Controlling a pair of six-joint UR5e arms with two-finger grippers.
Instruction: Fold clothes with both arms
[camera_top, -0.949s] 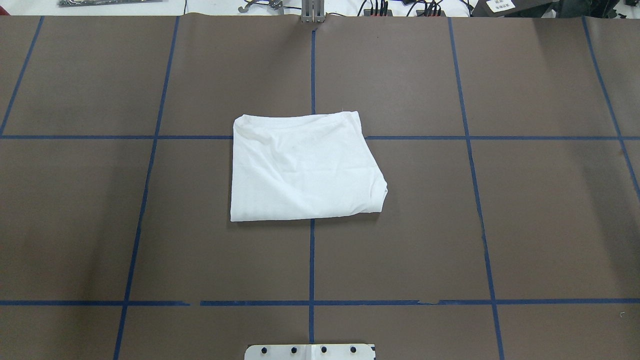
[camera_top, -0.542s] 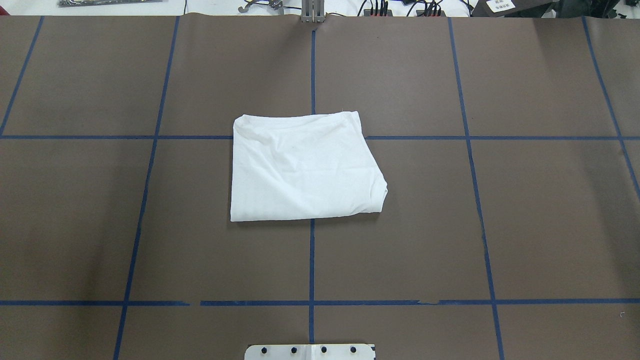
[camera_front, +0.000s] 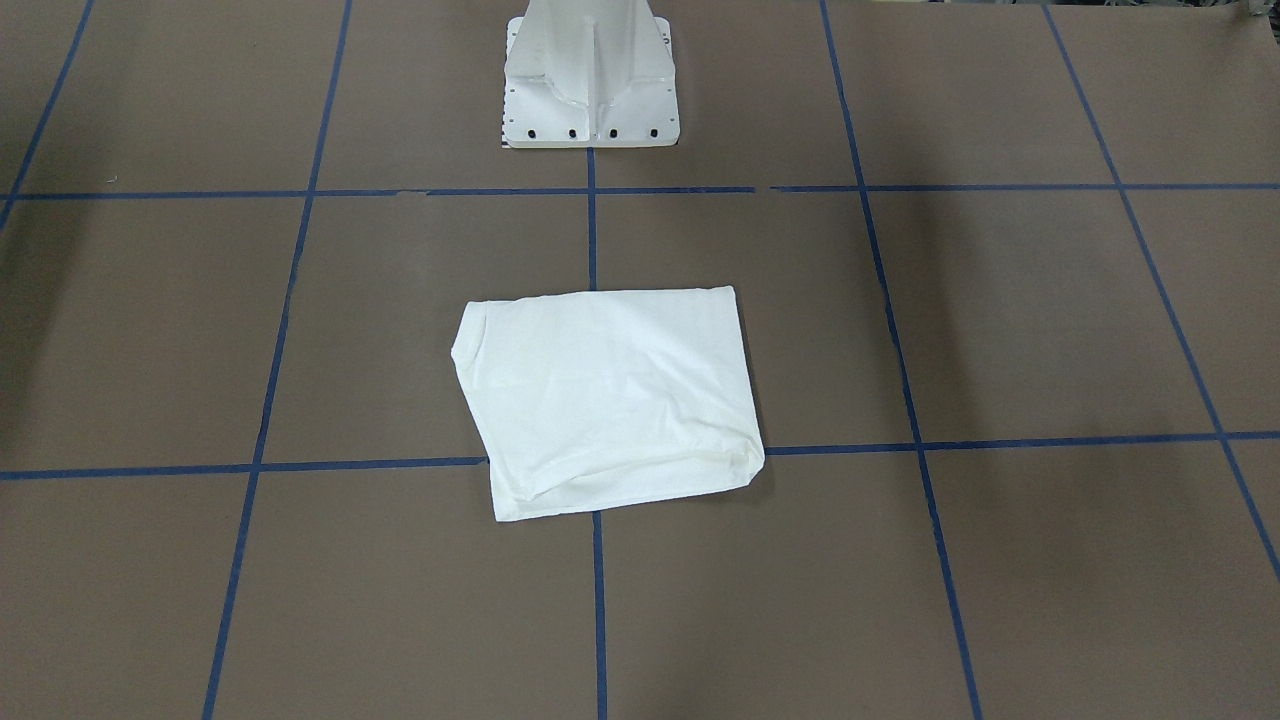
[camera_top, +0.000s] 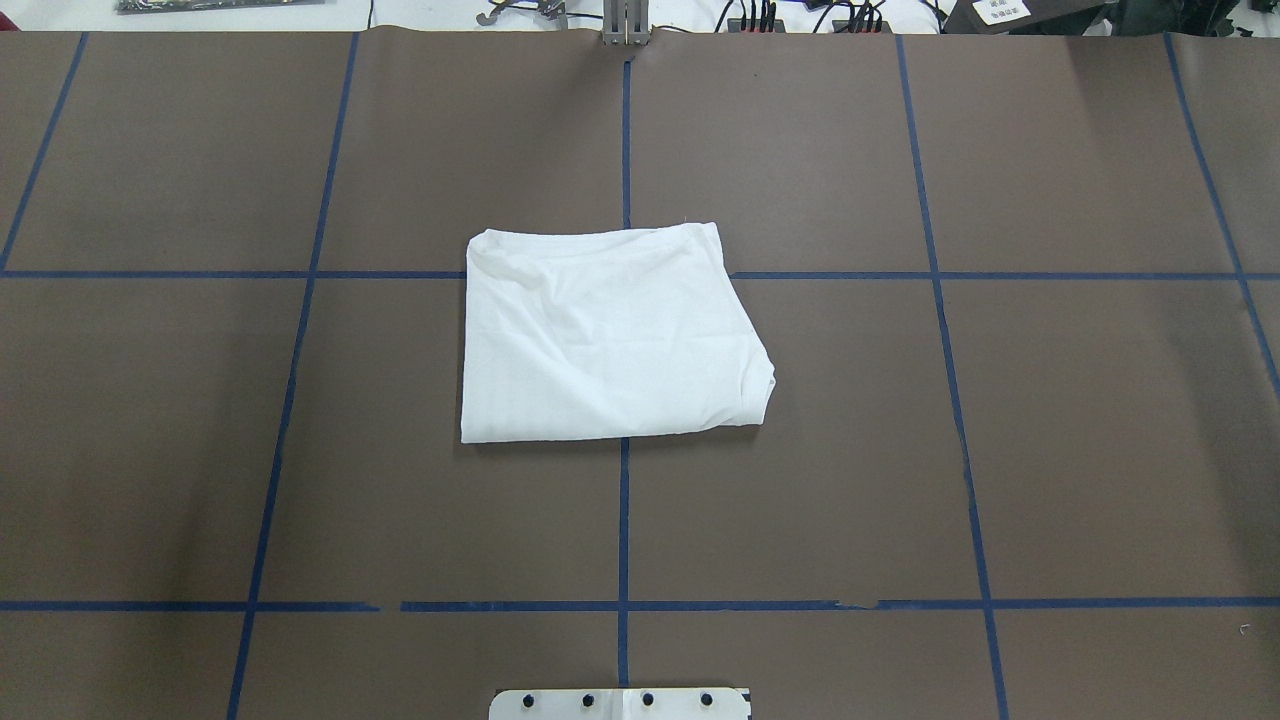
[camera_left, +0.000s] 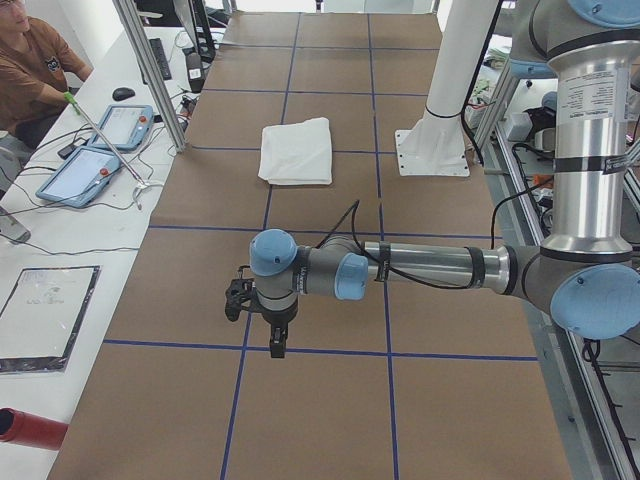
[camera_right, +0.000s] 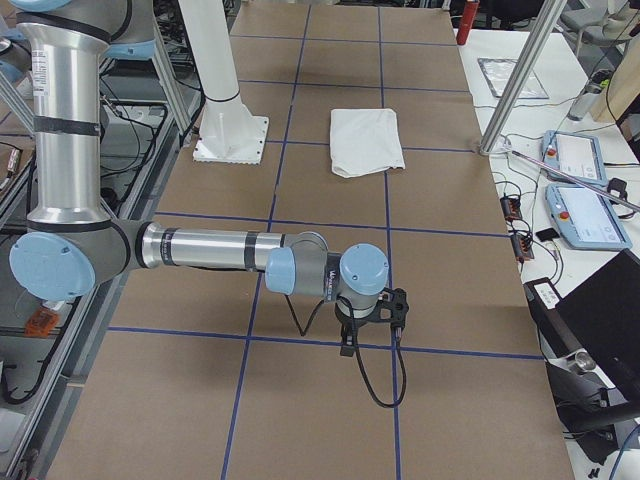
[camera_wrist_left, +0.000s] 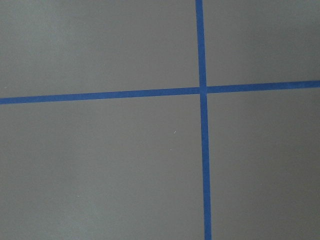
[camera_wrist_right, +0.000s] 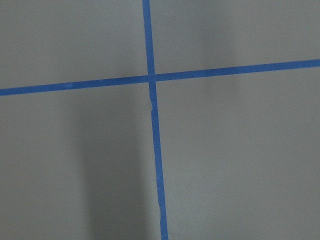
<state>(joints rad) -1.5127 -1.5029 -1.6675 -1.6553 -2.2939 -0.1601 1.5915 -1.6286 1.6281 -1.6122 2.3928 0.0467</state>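
We see the shirt folded into a rough white rectangle in the middle of the surface, at 12 o'clock from the pedestal. The left arm and right arm reach well above the surface, well apart from the shirt. We cannot tell whether the left jaws or right jaws are wide or narrow.

overhead faces front view, both share shirt, wrists well above table
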